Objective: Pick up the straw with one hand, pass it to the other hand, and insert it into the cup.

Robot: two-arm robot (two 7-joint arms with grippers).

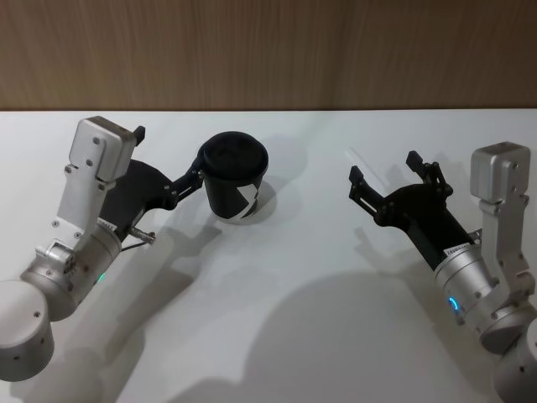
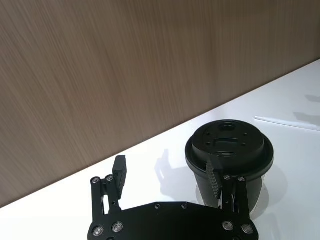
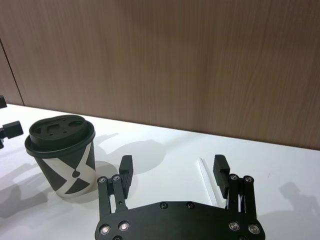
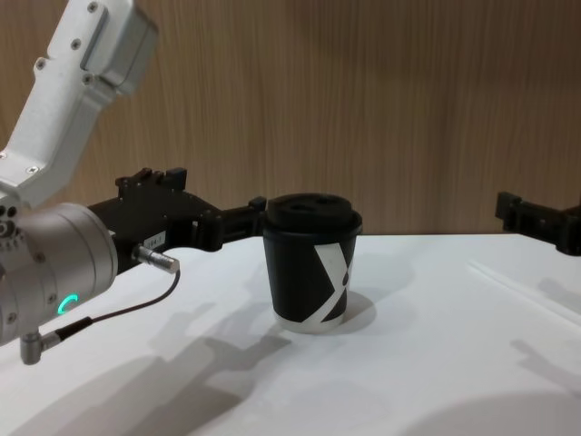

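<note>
The black cup with its black lid and white stripe stands upright on the white table, also seen as the cup. My left gripper is open beside it, one finger close against the cup's rim and side. The thin white straw lies flat on the table to the cup's right. My right gripper hovers open above the straw, which lies nearer one finger. The left wrist view shows the straw beyond the cup. Neither gripper holds anything.
A brown wood-grain wall runs along the table's far edge. The cup stands apart from my right gripper, with bare table between them. A thin cable hangs from the left wrist.
</note>
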